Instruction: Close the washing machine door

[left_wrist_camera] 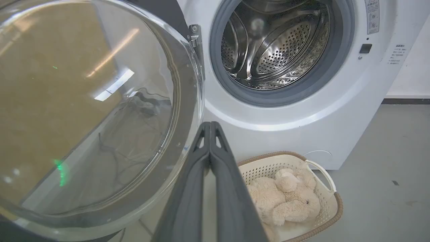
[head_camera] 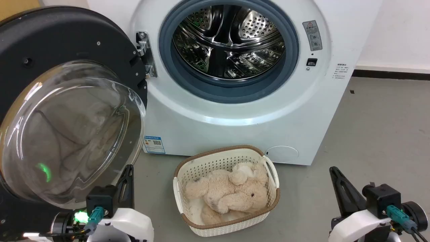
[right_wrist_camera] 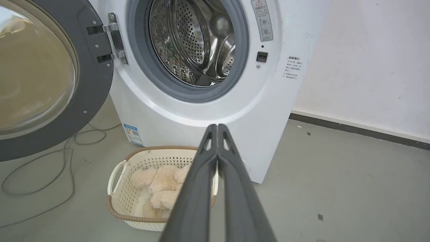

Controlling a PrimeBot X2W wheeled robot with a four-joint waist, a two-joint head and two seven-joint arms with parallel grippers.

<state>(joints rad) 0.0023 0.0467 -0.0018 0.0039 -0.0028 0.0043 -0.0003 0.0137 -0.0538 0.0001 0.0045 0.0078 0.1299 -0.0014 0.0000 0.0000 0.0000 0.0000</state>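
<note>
Door: the door (head_camera: 70, 111) stands wide open, filling the left of the head view, hinged at the left of the drum opening.
Washer: the washer (head_camera: 235, 114) is at upper centre, drum bare.
Progress: closing looks not yet begun; the full swing and latching remain.
Left gripper: the left gripper (left_wrist_camera: 210, 125) has its fingers pressed together, empty, near the glass bowl's lower right edge; contact unclear.
Right gripper: the right gripper (right_wrist_camera: 217, 126) has its fingers together, empty, at lower right, well apart from the door.
Writing: blue label (head_camera: 154, 144) with a QR code and grey warning sticker (head_camera: 312, 35); text too small to read.
Obstacle: basket (head_camera: 228, 153) with toy (head_camera: 228, 195) sits just below the opening.
</note>
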